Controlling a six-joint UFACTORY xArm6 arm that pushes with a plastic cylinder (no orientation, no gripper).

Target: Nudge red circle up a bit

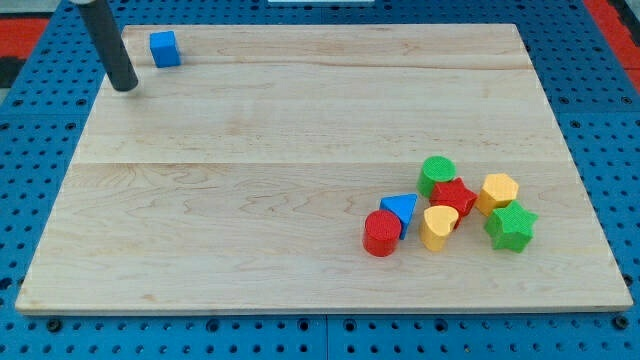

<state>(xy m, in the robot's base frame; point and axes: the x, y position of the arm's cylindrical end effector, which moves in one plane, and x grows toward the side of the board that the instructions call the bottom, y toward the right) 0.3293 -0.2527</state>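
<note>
The red circle [381, 233] stands low at the view's right, at the left end of a tight cluster of blocks. A blue triangle [401, 208] touches its upper right side. My tip [125, 84] rests on the wooden board [250, 150] near its top left corner, far from the red circle. A blue cube [165, 48] sits just to the upper right of my tip, apart from it.
The cluster also holds a green circle [437, 174], a red star [454, 194], a yellow heart [438, 226], a yellow hexagon [497, 192] and a green star [510, 225]. The board lies on a blue pegboard [30, 150].
</note>
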